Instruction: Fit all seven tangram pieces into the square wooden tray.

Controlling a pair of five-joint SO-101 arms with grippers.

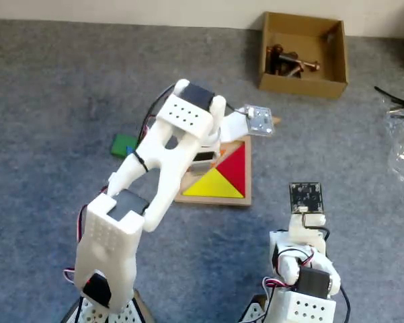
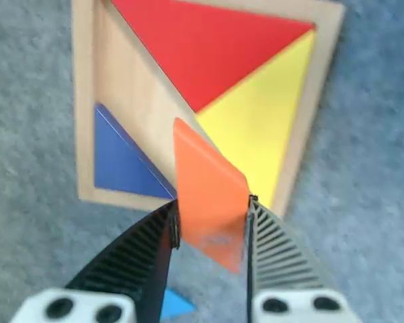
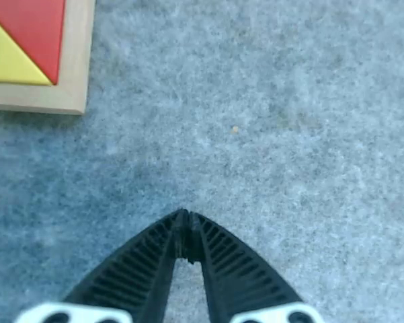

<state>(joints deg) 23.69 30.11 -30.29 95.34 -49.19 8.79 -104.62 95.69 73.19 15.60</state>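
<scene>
On the grey counter (image 1: 54,101) we see the left end effector (image 2: 213,206) clamped on the orange piece (image 2: 205,171) over the tray (image 2: 85,101) (likely aiming for bare wood); the right end effector (image 3: 187,221), at five o'clock, is pressed together.

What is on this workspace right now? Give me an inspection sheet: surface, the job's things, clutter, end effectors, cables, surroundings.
Surface: grey carpet across the table.
Job's things: square wooden tray holds red triangle, yellow triangle and blue triangle; orange parallelogram piece held above it; small green piece and light blue piece lie on the carpet outside.
Clutter: open cardboard box with brownish objects inside; clear plastic bag.
End effectors: left end effector shut on the orange parallelogram piece; right end effector shut, empty, over carpet.
Cables: black cables near the bag; thin wires on the right arm.
Surroundings: pale strip beyond the carpet's far edge.
</scene>
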